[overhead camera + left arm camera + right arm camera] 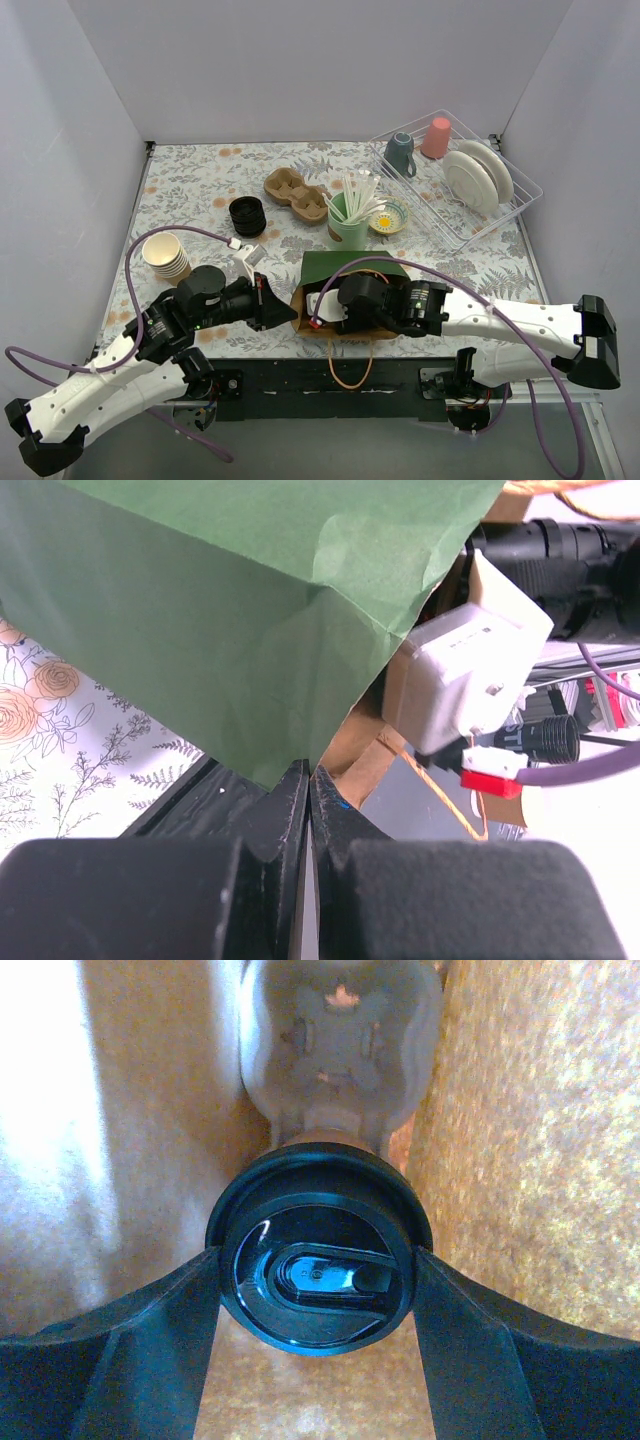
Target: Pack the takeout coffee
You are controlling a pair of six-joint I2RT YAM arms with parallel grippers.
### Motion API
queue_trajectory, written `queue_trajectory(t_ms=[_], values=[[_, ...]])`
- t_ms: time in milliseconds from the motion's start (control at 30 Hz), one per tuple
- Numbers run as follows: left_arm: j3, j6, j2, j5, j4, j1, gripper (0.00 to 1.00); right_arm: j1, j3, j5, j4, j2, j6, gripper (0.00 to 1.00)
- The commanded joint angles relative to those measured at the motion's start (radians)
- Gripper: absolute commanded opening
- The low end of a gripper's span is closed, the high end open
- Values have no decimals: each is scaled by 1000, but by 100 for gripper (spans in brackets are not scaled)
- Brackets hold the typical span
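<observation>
Although the overhead view hides the cup, the right wrist camera places the takeout coffee (315, 1278) inside the paper bag (355, 266), at centre frame between brown paper walls.

Far left, overhead: a stack of paper cups (166, 256) and, up and to the right of it, a stack of black lids (247, 216). Both stand on the table (200, 185), apart from the work.

Left of centre: the left gripper (276, 302) meets the bag's left edge. Its wrist view shows the jaws pressed fully together with a corner of the green paper at their tips. It is judged to be pinching the bag to steady the mouth for loading.

Centre: the bag sits at the bottom edge of the table, green outside and brown within. The right gripper (317, 1260) is inside its mouth. Its fingers (150, 1340) are parted only to the lid's width and bear on both sides of the black lid. The cup is judged to be in the bag but not yet released. A pale moulded shape lies beyond the cup and cannot be identified.

Above centre: a cardboard carrier (296, 196), its visible pockets empty. Beside it are a green cup (347, 230) holding pale sticks and a small bowl (388, 216).

Upper right: a wire rack (520, 195) holds a teal mug (400, 153), a pink cup (436, 137) and plates (478, 178).
</observation>
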Motion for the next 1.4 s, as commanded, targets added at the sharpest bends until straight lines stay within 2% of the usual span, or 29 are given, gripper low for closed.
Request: queue_trajectory(t_ms=[0,500,733,1167,1367], values=[[5,19,5,28,0,2,0,-28,-34,-15,84,1,-64,35],[12,-2,19,43,-16,2,0,-41,-63,-38,207,29,-166,34],[21,-8,24,22,-28,2,0,-53,-152,-9,284,1,-202,34],[29,-68,12,23,-25,2,0,-67,-140,2,294,34,-132,34],[41,-71,27,12,-39,2,0,-65,-123,33,261,-48,-129,34]])
